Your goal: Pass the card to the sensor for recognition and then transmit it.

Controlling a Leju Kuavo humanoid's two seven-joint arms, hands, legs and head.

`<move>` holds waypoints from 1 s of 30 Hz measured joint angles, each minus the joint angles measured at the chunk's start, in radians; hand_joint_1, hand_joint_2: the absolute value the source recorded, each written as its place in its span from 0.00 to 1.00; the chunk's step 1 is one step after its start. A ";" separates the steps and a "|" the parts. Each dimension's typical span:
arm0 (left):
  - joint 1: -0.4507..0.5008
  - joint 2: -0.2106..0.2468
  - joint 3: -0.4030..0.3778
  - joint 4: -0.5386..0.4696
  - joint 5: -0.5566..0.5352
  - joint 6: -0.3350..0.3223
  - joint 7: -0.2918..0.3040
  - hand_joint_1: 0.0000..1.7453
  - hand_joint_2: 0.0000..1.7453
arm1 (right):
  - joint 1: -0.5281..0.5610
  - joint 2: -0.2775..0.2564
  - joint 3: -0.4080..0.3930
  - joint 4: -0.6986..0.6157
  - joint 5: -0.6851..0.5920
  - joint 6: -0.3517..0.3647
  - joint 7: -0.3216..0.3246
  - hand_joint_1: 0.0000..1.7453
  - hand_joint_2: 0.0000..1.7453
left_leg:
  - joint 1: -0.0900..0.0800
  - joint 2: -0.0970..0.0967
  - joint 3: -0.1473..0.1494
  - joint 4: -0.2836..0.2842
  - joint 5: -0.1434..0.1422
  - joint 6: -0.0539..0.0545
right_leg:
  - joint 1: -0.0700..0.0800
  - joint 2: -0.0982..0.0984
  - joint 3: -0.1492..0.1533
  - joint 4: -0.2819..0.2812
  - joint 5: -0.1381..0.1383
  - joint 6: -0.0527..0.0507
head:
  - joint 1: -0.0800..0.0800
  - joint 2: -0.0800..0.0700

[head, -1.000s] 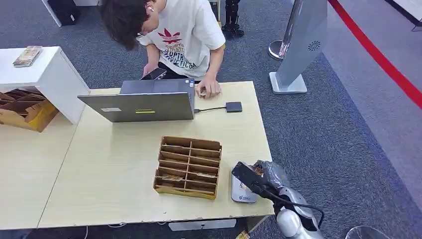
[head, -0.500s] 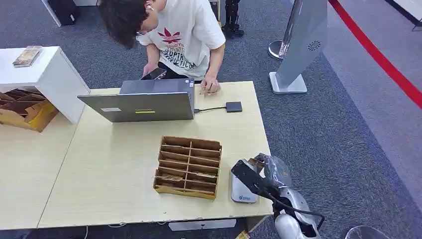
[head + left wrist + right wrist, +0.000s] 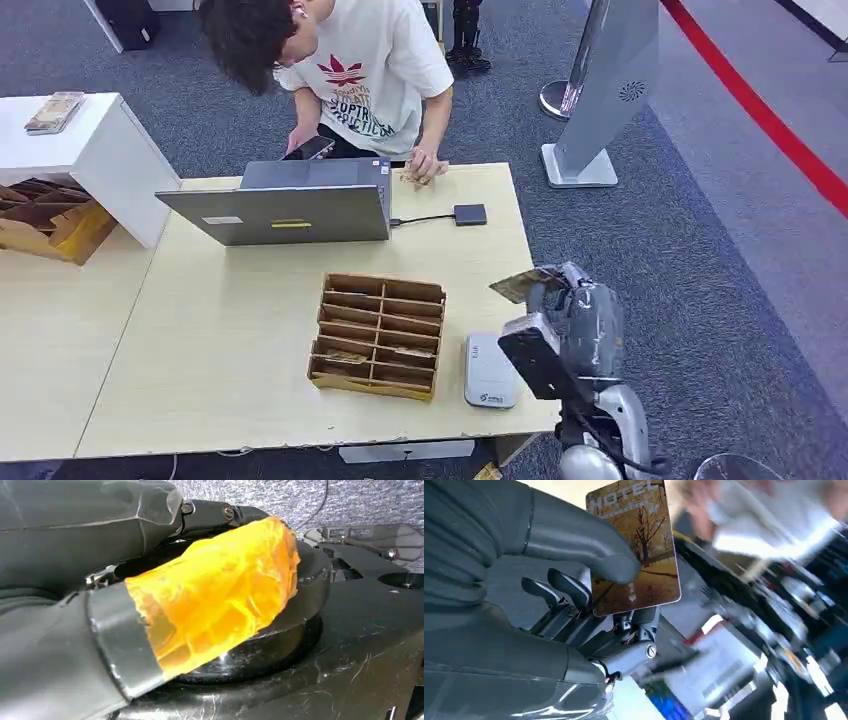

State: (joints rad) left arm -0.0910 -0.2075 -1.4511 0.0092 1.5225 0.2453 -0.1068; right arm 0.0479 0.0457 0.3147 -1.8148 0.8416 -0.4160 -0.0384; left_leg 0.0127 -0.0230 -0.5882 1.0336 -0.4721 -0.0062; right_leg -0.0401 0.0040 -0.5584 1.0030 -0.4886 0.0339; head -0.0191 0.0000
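**Card lifted above the reader, handover still ahead**

While the right hand [image 3: 572,310] hangs over the bench [image 3: 200,340] corner, it pinches the card [image 3: 520,284] between thumb and fingers [image 3: 569,587], above and beyond the white sensor [image 3: 490,370], not touching it. Judging by that, the recognition step looks done or nearly so; passing the card on is left, likely toward the person [image 3: 370,70] beside the laptop [image 3: 290,212].

From the head view the card is a thin tilted sliver; the right wrist view shows its face, a tree picture and lettering. Seen from the left wrist, the left hand [image 3: 150,605] shows an orange covered thumb; I cannot tell whether its fingers are clenched or released.
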 joint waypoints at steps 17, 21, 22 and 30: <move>0.006 0.000 -0.016 0.000 -0.003 -0.007 -0.024 0.00 0.00 | -0.055 0.010 0.105 -0.145 -0.077 -0.059 -0.141 1.00 1.00 | 0.000 0.000 0.000 0.000 0.000 0.000 | 0.000 0.000 0.000 0.000 0.000 0.000 | 0.000 0.000; 0.006 0.004 -0.033 0.002 -0.011 -0.016 -0.024 0.00 0.00 | -0.161 0.010 0.144 -0.078 -0.075 -0.003 -0.108 1.00 1.00 | 0.000 0.000 0.000 0.000 0.001 0.000 | 0.000 0.000 0.000 0.000 0.001 0.000 | 0.000 0.000; 0.006 0.006 -0.035 0.002 -0.015 -0.019 -0.024 0.00 0.00 | -0.192 0.010 0.151 -0.056 -0.074 0.009 -0.097 1.00 1.00 | 0.000 0.000 0.000 0.000 0.001 -0.001 | 0.000 0.000 0.000 0.000 0.001 0.000 | 0.000 0.000; 0.003 0.016 -0.050 0.002 -0.096 -0.029 -0.009 0.00 0.00 | -0.401 0.015 0.182 0.129 -0.010 0.064 -0.022 1.00 1.00 | 0.000 0.000 0.000 0.000 0.001 0.000 | 0.000 0.000 0.001 0.001 0.001 0.000 | 0.000 0.000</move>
State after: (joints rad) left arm -0.0876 -0.1911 -1.5011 0.0111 1.4260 0.2167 -0.1156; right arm -0.3529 0.0606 0.4967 -1.6859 0.8315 -0.3522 -0.0603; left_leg 0.0127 -0.0234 -0.5880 1.0335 -0.4708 -0.0067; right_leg -0.0401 0.0041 -0.5576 1.0035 -0.4875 0.0335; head -0.0187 0.0000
